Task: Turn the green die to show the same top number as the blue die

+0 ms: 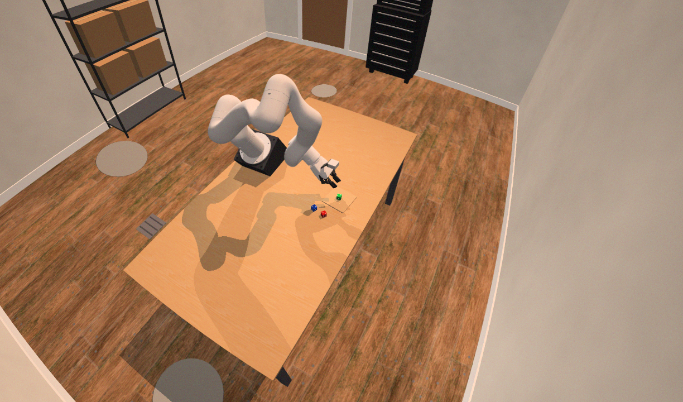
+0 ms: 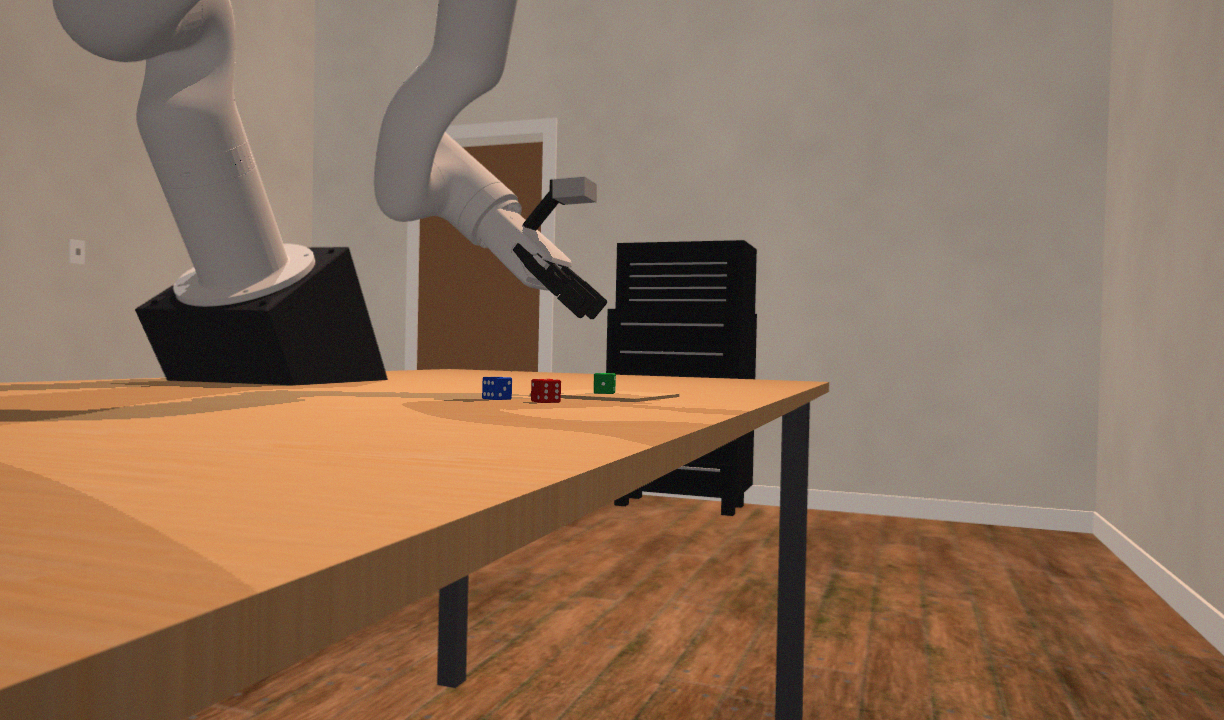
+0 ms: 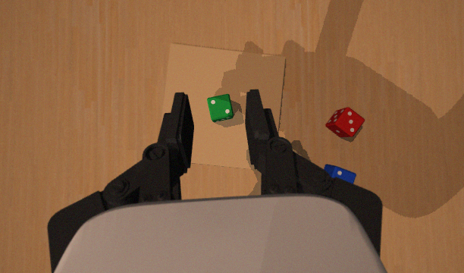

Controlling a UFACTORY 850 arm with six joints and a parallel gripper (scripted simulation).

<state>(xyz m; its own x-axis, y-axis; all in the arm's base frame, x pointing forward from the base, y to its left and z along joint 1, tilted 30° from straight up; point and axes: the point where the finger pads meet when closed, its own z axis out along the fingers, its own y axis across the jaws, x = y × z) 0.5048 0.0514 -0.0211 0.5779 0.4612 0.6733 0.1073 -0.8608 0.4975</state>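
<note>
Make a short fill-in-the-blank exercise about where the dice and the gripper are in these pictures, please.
1. The green die lies on the ____, with two pips on top.
2. The red die lies on the bare ____, off the mat.
3. The gripper hangs above the dice and holds ____.
4. The die partly hidden behind the gripper in the wrist view is the ____ one.

Missing words: mat; table; nothing; blue
</note>
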